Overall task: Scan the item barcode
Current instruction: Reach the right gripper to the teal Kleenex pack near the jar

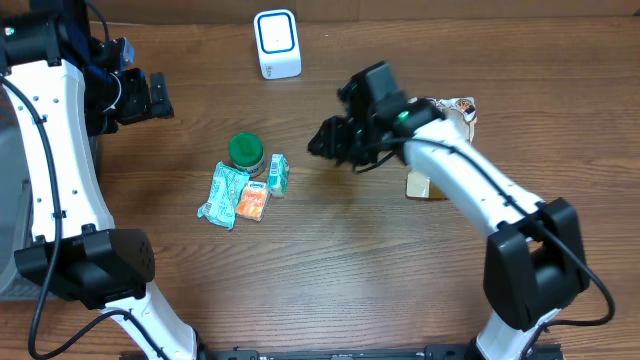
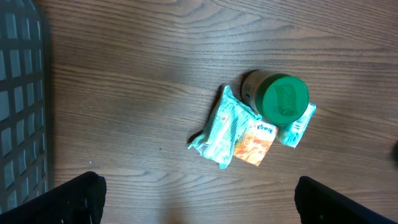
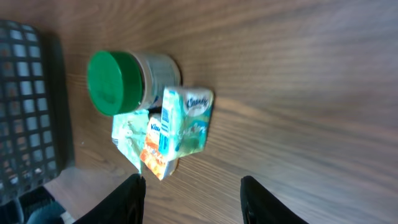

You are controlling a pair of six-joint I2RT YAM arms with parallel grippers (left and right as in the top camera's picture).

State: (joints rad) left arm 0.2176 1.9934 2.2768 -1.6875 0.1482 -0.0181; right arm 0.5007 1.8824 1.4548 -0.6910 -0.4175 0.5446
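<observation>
A cluster of items lies left of centre: a green-lidded jar [image 1: 246, 153], a teal tissue pack [image 1: 277, 174], an orange pack [image 1: 252, 201] and a teal pouch [image 1: 222, 194]. The white barcode scanner [image 1: 277, 44] stands at the far edge. My right gripper [image 1: 325, 140] hovers just right of the cluster, open, with nothing between its fingers. In the right wrist view [image 3: 193, 202] it points at the tissue pack [image 3: 186, 121] and jar [image 3: 121, 84]. My left gripper [image 1: 158, 97] is open and high at the far left. From above [image 2: 199, 202] it looks down on the jar [image 2: 283, 96] and pouch [image 2: 224, 127].
A crinkled packet [image 1: 460, 108] lies under and beside the right arm. A grey wire basket [image 2: 22, 112] sits off the table's left side and also shows as a basket wall [image 3: 28, 106] in the right wrist view.
</observation>
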